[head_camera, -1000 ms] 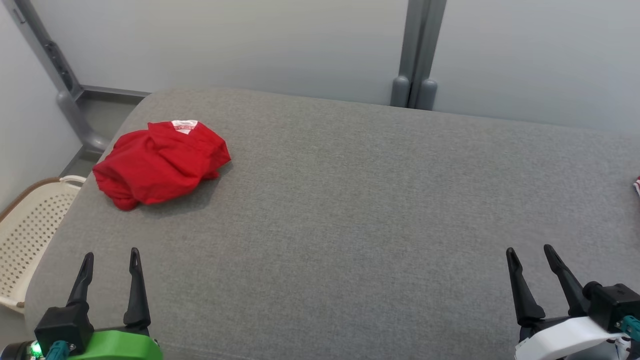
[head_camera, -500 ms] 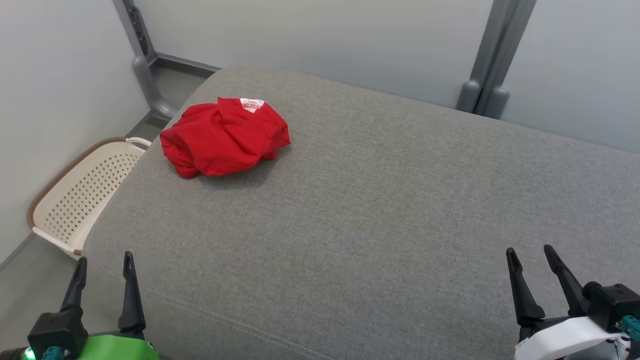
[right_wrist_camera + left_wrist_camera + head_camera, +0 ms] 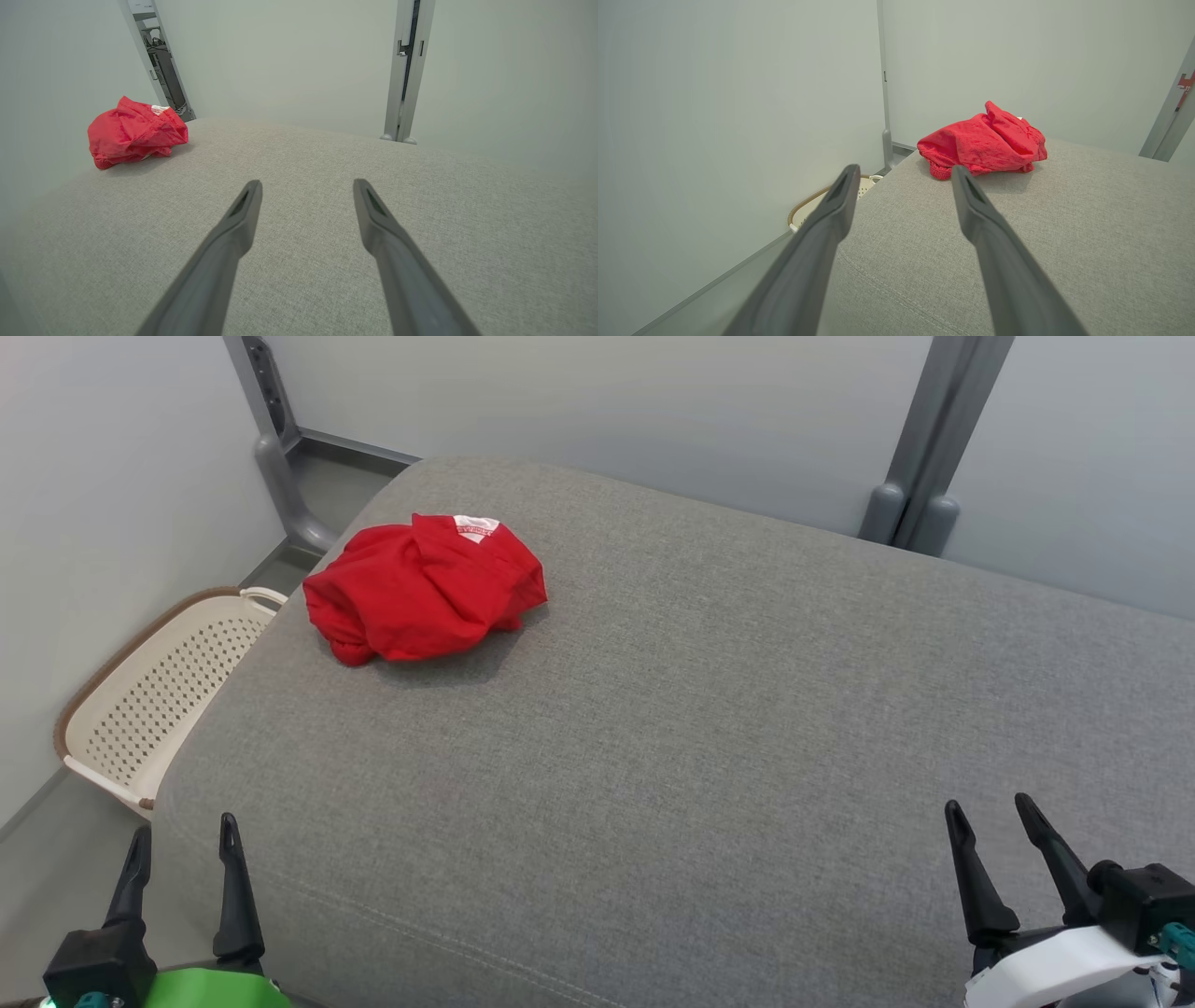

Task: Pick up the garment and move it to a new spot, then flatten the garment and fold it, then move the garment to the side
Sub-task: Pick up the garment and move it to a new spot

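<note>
red garment (image 3: 425,590) sits bunched at the couch's (image 3: 709,709) far left corner. looks soft, light, floppy; i'd pinch a raised fold on top. left gripper (image 3: 183,857) and right gripper (image 3: 990,831) both spread, empty, well short.

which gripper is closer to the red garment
The left gripper, on the green mount: the red garment lies on its side of the grey cushion, while the white-mounted right gripper sits far across.

The label (image 3: 475,527) on the garment (image 3: 401,602) has unreadably small print.
</note>
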Motion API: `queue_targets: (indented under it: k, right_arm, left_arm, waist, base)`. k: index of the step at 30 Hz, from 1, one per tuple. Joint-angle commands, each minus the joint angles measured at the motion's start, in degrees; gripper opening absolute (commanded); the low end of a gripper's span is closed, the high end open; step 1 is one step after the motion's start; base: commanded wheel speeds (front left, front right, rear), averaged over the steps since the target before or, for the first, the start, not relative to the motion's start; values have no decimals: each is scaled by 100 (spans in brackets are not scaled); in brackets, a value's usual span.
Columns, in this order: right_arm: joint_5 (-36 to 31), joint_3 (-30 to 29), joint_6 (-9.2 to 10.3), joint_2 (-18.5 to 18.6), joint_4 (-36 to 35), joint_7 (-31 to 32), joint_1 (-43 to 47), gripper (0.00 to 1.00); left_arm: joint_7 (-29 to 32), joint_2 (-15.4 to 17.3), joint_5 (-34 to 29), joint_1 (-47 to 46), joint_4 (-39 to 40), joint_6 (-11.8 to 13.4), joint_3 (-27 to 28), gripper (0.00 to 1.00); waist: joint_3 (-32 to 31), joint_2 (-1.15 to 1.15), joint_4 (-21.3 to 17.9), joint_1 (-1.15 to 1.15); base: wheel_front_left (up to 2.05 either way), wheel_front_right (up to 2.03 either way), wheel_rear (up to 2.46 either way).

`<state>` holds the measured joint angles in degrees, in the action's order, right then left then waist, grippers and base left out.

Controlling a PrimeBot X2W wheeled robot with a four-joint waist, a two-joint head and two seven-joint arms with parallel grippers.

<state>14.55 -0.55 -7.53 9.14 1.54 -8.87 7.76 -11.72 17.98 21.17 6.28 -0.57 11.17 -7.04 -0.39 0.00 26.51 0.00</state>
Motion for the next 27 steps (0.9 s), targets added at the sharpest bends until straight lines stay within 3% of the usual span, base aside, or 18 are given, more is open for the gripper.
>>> queue_targets:
  k: [1, 10, 20, 27]
  right_arm:
    - [34, -18, 10, 45, -27, 12, -62, 100]
    - [76, -257, 10, 435, -330, 169, -232, 100]
    - [308, -866, 10, 1157, -821, 302, -540, 100]
    - [484, -1319, 10, 1504, -1015, 255, -646, 100]
  left_arm:
    - [-46, -20, 37, -59, -26, 35, 35, 100]
    - [-206, -86, 99, -929, -158, 31, 174, 100]
    - [-289, 76, 106, -2817, -586, -46, 467, 100]
    - [-203, 269, 203, -4063, -1267, -165, 563, 100]
  waist:
    - [54, 0, -80, 0]
    - [669, 0, -628, 0]
    - [1935, 0, -1494, 0]
    - [2682, 0, -1871, 0]
  base:
    - [0, 0, 0]
    - [0, 0, 0]
    - [0, 0, 0]
    - [0, 0, 0]
